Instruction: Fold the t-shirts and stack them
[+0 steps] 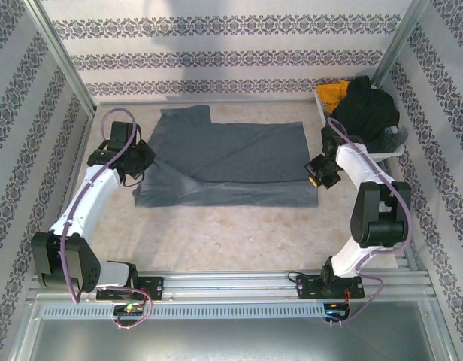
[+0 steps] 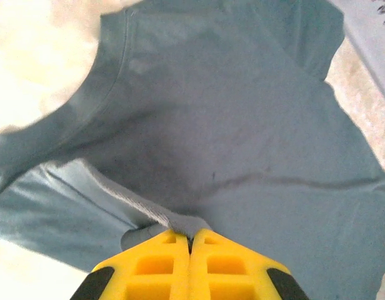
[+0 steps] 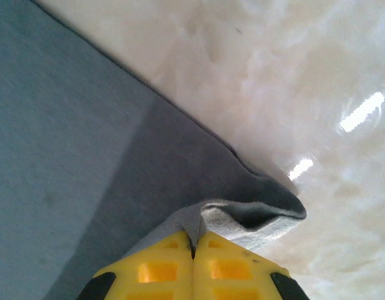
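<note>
Step in hand: looks like a two-arm fold of the blue-grey t-shirt (image 1: 231, 150), going by the pose. That's a guess.
Where the shirt is: spread across the middle of the table (image 1: 231, 241), a bit closer to the far edge, with one sleeve poking toward the far left corner.
Left gripper (image 1: 141, 162): fingers squeezed tight on the shirt's left edge. Its wrist view shows a doubled bit of cloth pinched right at the tips and rising up off the table.
Right gripper (image 1: 316, 173): same deal on the right edge, clamped on a small rolled lip of fabric, with bare table just beside it.
Rest of the pile: the black t-shirt (image 1: 367, 109) and yellow t-shirt (image 1: 333, 95) sit bunched in the white tray (image 1: 393, 153) at the far right corner, not folded yet.
Doing it well: both arms should probably lift together at the same height, so the cloth between them hangs even instead of sagging. Then they'd travel in parallel and lay edge onto edge.
Crease: a wrinkle runs across the shirt from the left grip, so a gentle outward tension should flatten it before the fold lands.
What could go wrong: both pinches are thin, tip-only bites, so a jerk or too much pull apart could slip the cloth out.
Letting go: best not to open until the fabric lies flat.
</note>
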`<state>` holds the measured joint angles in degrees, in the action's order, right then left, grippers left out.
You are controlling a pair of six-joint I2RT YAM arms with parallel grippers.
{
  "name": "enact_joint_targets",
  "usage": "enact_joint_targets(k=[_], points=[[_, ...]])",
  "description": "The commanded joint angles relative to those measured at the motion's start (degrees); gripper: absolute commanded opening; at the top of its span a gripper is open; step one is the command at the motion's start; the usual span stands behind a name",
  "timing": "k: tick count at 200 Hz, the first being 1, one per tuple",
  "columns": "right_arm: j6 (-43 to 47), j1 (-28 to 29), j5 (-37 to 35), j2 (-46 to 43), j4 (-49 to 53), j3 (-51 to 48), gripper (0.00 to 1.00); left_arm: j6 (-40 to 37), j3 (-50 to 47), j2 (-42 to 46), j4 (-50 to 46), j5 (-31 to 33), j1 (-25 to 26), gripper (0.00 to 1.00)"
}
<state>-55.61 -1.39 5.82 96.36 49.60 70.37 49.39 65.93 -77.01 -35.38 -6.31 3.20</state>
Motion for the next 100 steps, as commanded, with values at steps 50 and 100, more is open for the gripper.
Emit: enact_joint_targets(k=[50,100], points=[[-0.46,-0.61,-1.28,7.26,-0.15,7.44,0.0,-4.66,3.39,-5.37,6.68,-2.08,-2.76,0.0],[-0.74,-0.48,-1.3,10.79,-0.12,9.82,0.0,-5.57,4.98,-9.81,8.99,-3.41,-3.73,0.0]])
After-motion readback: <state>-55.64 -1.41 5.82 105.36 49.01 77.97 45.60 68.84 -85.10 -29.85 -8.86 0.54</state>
